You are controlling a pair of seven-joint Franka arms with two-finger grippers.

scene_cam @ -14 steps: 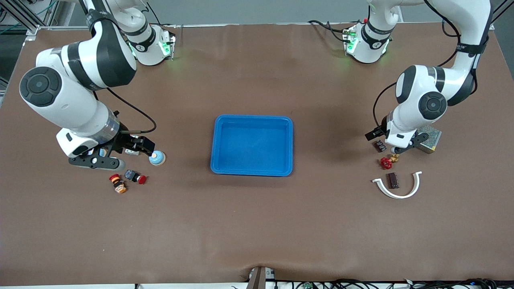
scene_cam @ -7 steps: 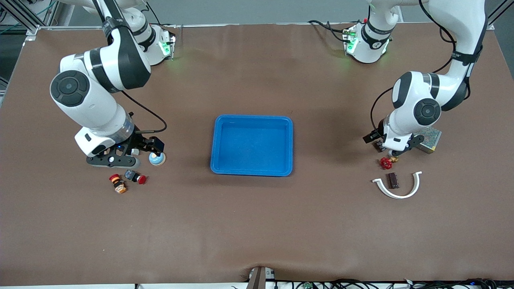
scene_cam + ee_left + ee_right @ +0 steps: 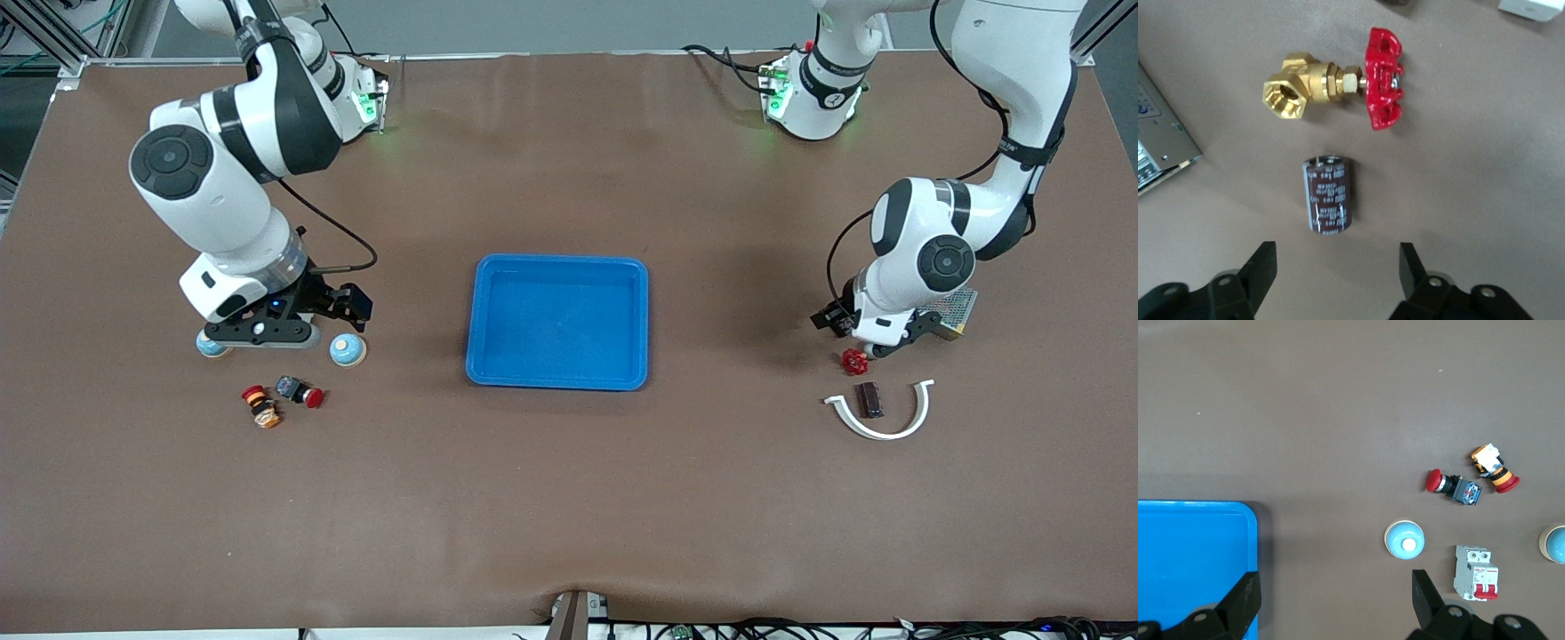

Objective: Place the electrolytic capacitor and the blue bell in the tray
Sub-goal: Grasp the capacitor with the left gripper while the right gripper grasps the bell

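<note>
The left tool [image 3: 1335,280], spread wide, has dropped low over the capacitor [image 3: 1328,194]; the right tool [image 3: 1335,607], also spread, is still high above the blue bell [image 3: 347,350].

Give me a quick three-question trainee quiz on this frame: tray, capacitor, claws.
1. True or false: the blue tray holds no parts.
2. The left claw hangs over: A) the electrolytic capacitor B) the white curved piece C) the tray.
3. Fill in: the right claw has its jaws ____ near the blue bell.

Key: 1 true; 2 A; 3 open.
</note>
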